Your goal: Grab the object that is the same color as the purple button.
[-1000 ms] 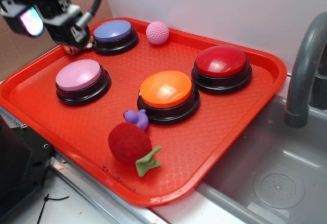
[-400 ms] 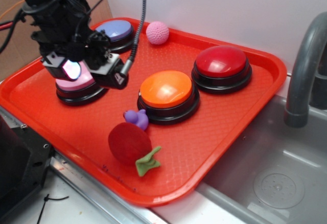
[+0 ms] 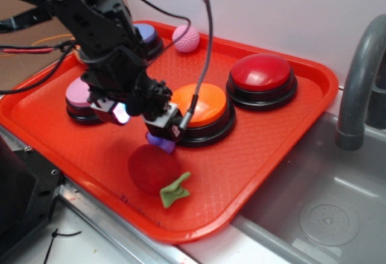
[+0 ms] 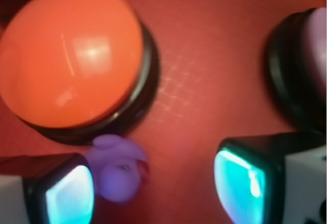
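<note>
The tiny purple duck toy lies on the red tray beside the orange button. In the wrist view it sits between my fingers, close against the left one, with a wide gap to the right finger. My gripper is open and low over the tray. From the exterior view the gripper covers most of the duck, of which only a purple edge shows. The purple button stands at the tray's back left, mostly hidden behind my arm.
A red plush fruit with a green leaf lies just in front of the duck. A pink button, a red button and a pink knitted ball are on the tray. A sink and faucet lie to the right.
My arm has swung from the tray's back left corner, past the pink button, down to the duck beside the orange button. The objects on the tray have stayed put.
</note>
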`<state>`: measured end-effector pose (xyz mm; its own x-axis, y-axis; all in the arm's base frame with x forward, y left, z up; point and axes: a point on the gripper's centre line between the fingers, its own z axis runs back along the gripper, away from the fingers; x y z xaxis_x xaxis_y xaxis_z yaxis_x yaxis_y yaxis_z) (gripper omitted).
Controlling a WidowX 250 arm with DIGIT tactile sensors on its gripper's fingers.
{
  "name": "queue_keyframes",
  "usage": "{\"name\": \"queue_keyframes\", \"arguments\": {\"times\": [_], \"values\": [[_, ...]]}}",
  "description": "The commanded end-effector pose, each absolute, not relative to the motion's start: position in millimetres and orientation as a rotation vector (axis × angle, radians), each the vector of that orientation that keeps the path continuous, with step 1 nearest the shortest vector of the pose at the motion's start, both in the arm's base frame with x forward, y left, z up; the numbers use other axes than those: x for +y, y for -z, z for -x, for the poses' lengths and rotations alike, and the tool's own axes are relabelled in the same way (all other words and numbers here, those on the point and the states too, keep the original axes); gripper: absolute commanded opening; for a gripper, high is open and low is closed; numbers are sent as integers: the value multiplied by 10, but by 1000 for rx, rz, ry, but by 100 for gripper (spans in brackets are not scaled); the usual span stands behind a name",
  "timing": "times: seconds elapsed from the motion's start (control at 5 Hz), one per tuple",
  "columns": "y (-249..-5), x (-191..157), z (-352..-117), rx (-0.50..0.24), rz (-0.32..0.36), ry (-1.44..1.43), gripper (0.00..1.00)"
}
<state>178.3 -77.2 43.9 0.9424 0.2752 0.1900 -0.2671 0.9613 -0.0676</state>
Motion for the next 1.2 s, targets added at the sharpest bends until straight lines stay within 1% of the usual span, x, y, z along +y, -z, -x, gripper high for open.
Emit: {"name": "queue_keyframes", "arguments": {"times": [0.0, 0.2, 0.4, 0.6, 0.8, 1.0], "values": [[-229, -912, -1872, -171, 133, -220, 100], [-200, -930, -1872, -165, 137, -223, 96], [-232, -928, -1859, -172, 130, -236, 0], [-301, -892, -1841, -168, 136, -255, 0], [-449, -829, -1809, -177, 144, -281, 0], [-651, -722, -1767, -177, 140, -315, 0]]}}
